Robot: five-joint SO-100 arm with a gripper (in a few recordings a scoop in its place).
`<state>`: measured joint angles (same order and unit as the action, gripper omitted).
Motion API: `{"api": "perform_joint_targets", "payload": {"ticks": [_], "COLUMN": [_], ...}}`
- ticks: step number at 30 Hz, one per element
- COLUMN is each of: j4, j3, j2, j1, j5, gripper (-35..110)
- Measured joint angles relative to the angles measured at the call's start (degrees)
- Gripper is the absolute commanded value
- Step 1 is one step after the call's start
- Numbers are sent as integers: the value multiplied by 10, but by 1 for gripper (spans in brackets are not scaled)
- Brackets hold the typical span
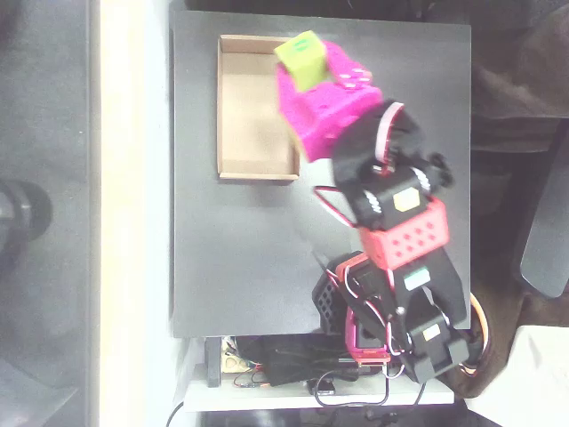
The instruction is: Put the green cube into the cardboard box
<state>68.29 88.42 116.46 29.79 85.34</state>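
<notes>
Cardboard box [233,107] lies on the dark counter [249,258] in the overhead view, in the upper left part of it, with the long side running from top to bottom of the picture. It is a shallow tan tray with low walls, and the floor that shows is bare.

The magenta tool [307,76] reaches from the arm's base at the bottom right up towards the box. It holds the green cube [301,57]: the cube sits at the tip of the tool, with magenta parts touching it on the right and below. The cube is over the upper right corner of the box, partly above the right wall and partly above the inside. I cannot tell how high above the box it is. The body of the tool covers part of the right wall of the box.
</notes>
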Motion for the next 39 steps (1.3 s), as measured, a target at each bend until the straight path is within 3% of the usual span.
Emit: {"api": "perform_joint_targets", "payload": {"ticks": [20, 39], "j4": [0, -14], "j3": [1, 0], "j2": [-305, -435], "j1": [37, 37], "j5": [-1, -4], "gripper": [9, 9]}}
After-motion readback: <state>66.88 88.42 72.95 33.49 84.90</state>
